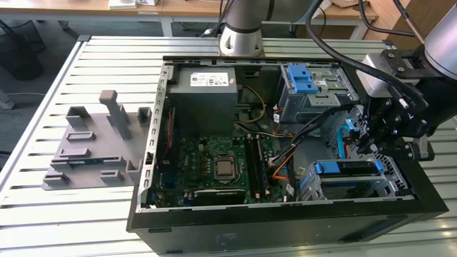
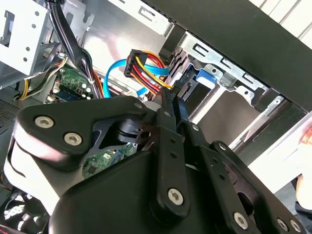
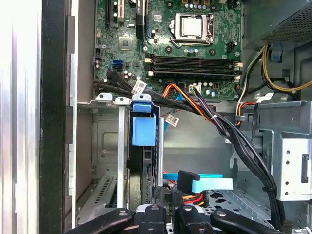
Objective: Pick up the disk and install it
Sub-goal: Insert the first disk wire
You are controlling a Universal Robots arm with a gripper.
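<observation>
Claw (image 2: 170,105) fingers pressed together, tips at drive cage (image 2: 229,73), maybe touching connector (image 2: 141,63).

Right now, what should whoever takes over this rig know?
Gripper: inside the open black computer case, at the exterior view's right, close to the drive bay.
Disk: the silver hard drive in its blue plastic frame stands edge-on in the silver metal cage, right beside the gripper.
Done: disk is in the cage slot.
Left: cannot tell whether it is fully seated or released.
</observation>
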